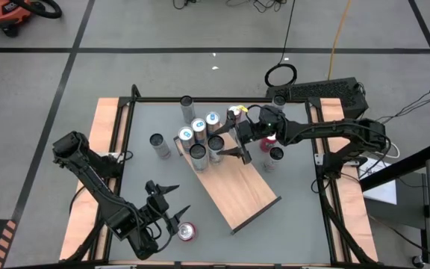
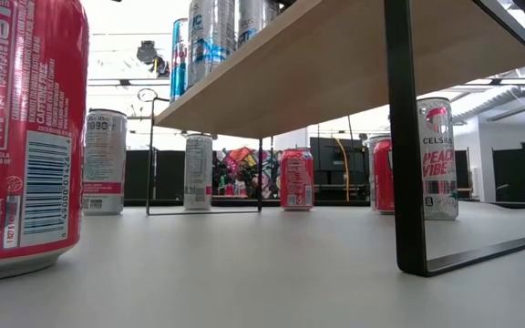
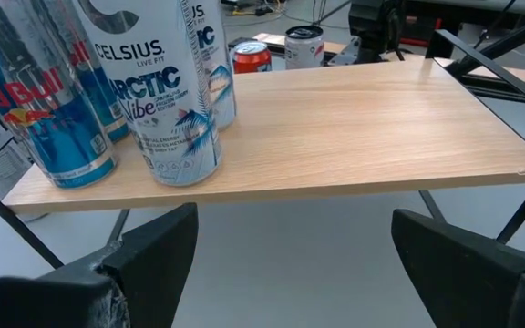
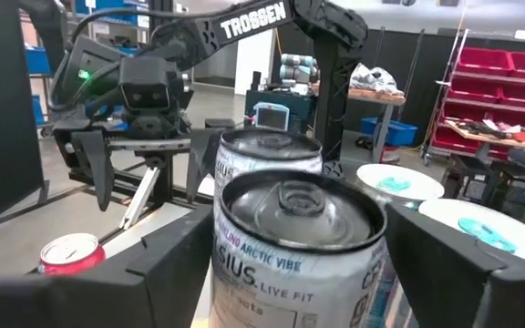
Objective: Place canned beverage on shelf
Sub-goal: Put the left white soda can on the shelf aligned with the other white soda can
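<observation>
as the right gripper (image 1: 239,146) parts its fingers around a celsius can (image 4: 294,246) on the shelf (image 1: 246,196), a brush could topple it; left gripper (image 1: 172,205) released.

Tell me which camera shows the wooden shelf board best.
The left wrist view: the shelf fills the picture, its top bare beyond the cans at one end. The high view shows its whole outline, but small. The low view sees only its underside and black legs. The right wrist view shows none of it.
</observation>
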Robot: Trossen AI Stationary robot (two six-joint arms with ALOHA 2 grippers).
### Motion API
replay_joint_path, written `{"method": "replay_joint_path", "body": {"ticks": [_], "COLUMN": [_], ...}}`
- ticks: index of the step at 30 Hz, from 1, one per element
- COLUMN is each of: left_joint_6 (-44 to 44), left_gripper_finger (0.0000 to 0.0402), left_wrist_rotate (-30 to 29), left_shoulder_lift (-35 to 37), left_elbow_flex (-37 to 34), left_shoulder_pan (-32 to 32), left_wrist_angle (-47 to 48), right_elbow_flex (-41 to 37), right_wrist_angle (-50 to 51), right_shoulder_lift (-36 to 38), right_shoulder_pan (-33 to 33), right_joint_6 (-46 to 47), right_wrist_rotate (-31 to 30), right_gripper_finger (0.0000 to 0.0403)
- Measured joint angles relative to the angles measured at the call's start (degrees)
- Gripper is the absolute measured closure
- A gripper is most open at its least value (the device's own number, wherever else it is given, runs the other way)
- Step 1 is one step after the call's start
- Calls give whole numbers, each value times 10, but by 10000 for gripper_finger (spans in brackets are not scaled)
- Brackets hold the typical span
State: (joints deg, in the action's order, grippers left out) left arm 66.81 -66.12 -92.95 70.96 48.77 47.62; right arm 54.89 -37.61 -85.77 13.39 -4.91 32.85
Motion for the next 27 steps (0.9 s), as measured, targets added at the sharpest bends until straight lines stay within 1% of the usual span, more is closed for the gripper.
{"method": "replay_joint_path", "body": {"ticks": [7, 10, 12, 14, 19, 20, 24, 27], "left_joint_6": [0, 0, 0, 0, 0, 0, 0, 3], "left_gripper_finger": [37, 37, 37, 37, 37, 37, 37, 37], "left_wrist_rotate": [0, 0, 0, 1, 1, 1, 1, 1], "left_shoulder_lift": [0, 0, 0, 0, 0, 0, 0, 0], "left_elbow_flex": [0, 0, 0, 0, 0, 0, 0, 0], "left_shoulder_pan": [0, 0, 0, 0, 0, 0, 0, 0], "left_wrist_angle": [1, 1, 1, 1, 0, 0, -1, -3], "right_elbow_flex": [0, 0, 0, 0, 0, 0, 0, 0], "right_wrist_angle": [26, 65, 117, 170, 311, 337, 434, 447], "right_shoulder_lift": [35, 63, 90, 119, 176, 183, 188, 168], "right_shoulder_pan": [0, 0, 0, -5, -42, -51, -90, -120], "right_joint_6": [17, 26, 28, 32, 25, 24, 20, 12], "right_wrist_rotate": [0, 0, -4, -27, -140, -152, -186, -221], "right_gripper_finger": [104, 104, 104, 104, 104, 105, 118, 143]}}
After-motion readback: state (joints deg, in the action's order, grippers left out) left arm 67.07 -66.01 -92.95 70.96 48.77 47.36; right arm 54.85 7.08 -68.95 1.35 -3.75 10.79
